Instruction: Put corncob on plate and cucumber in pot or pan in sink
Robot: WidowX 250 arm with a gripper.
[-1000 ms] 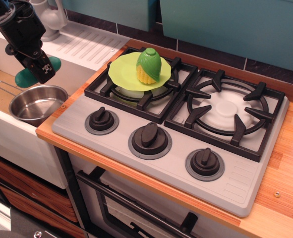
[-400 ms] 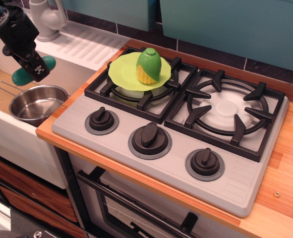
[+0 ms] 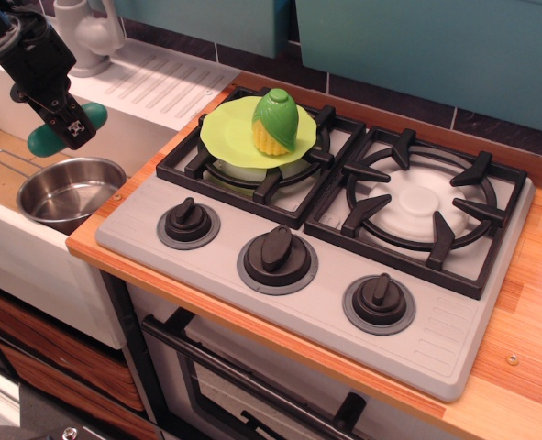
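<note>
The corncob [image 3: 274,123] stands on the lime-green plate [image 3: 229,130], which rests on the left burner of the stove. My gripper [image 3: 69,128] is over the sink [image 3: 5,174] at the far left, shut on the dark green cucumber [image 3: 43,137], whose two ends stick out on either side of the fingers. It holds the cucumber in the air above the far rim of the shiny steel pot [image 3: 69,190], which sits empty in the sink with its wire handle pointing left.
A grey faucet [image 3: 85,32] and ribbed white drainboard [image 3: 165,84] lie behind the sink. The black stove grates [image 3: 417,206] and three knobs [image 3: 276,252] fill the middle. Teal wall panels stand at the back, wooden counter at the right.
My gripper rose with the cucumber from one second ago, then shifted slightly right in the last half second. Corncob, plate and pot have not moved.
</note>
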